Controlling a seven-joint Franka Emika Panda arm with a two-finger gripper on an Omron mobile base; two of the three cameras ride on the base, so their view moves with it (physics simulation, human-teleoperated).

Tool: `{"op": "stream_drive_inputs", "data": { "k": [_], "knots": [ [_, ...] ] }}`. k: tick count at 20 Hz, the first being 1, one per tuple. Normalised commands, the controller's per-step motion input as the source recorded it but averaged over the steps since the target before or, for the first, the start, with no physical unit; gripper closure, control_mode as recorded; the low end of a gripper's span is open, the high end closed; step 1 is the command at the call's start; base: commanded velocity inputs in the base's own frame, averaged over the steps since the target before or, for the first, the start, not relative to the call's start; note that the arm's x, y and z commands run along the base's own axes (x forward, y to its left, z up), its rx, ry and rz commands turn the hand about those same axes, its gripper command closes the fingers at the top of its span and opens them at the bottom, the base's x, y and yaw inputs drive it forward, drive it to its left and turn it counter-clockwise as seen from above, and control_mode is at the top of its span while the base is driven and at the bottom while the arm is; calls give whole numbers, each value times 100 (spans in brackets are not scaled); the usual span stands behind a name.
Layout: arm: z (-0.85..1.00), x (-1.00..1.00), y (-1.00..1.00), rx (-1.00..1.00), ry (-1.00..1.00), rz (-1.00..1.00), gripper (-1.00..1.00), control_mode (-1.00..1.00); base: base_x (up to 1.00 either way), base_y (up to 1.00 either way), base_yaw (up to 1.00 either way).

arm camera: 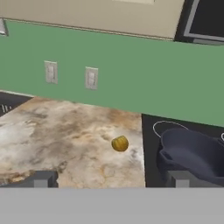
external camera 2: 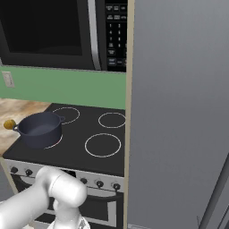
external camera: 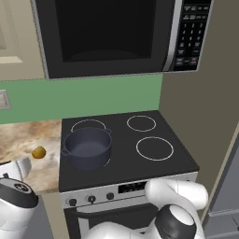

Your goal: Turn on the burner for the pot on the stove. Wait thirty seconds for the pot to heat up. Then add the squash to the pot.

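Your end effector (arm camera: pixel 111 179) stands with its jaws spread wide and nothing between them, the two dark tips framing the scene in the hand view, low over the marbled worktop (arm camera: pixel 52 131). The squash (arm camera: pixel 120 143) lies alone on that worktop, just beside the left edge of the stove (external camera: pixel 140 163) and short of the green wall (arm camera: pixel 131 74) with its two outlets. The pot (external camera: pixel 87 147) sits lidless on the front-left burner (external camera: pixel 110 160), apart from the squash, and looks empty from both base views. The knobs (external camera: pixel 91 199) line the silver front panel below the glass top; whether the burner is on, you cannot tell from here. Judged by the hand aimed at the squash with empty jaws, the step in hand is the fetch, with the squash not yet grasped. The next move calls for you to push forward and down until the tips bracket the squash, close on it squarely since it is round and may roll, then lift and carry it right over the pot rim.
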Motion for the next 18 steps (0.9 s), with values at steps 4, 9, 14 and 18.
{"op": "stream_drive_inputs", "data": {
  "k": [4, 9, 14, 18],
  "knots": [
    [-11, 14, 0, 10, 0, 0, -100, -100, 0, 0, 0],
    [-13, 12, -6, 9, 0, 0, -100, -100, 0, 0, 0],
    [-17, 19, 0, 1, -1, -2, -100, -100, 0, 0, 0],
    [-8, 25, 0, 0, 0, -12, -100, -100, 0, 0, 0]
  ]
}}
